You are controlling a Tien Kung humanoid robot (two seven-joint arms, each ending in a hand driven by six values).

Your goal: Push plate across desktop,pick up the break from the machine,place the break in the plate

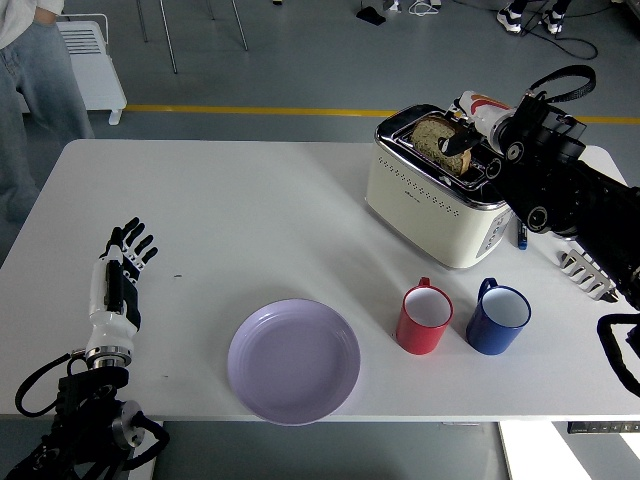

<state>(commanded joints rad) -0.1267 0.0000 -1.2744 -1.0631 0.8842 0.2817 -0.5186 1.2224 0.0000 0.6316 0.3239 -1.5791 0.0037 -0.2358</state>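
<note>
We see a red mug (426,319) and a blue mug (498,319) standing side by side near the table's (250,210) front edge, toward its right end. Beyond the table's far left corner a person (30,70) in jeans stands beside a white rack (93,60), and a yellow line (250,109) crosses the grey floor.

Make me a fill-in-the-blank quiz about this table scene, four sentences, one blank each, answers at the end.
1. The slice of bread sticks up from the slot of the ____.
2. The right hand has its fingers on the ____.
3. Between the lilac plate and the blue mug stands a mug coloured ____.
4. The left hand is open above the white table and holds ____.

Missing words: toaster; bread; red; nothing
</note>
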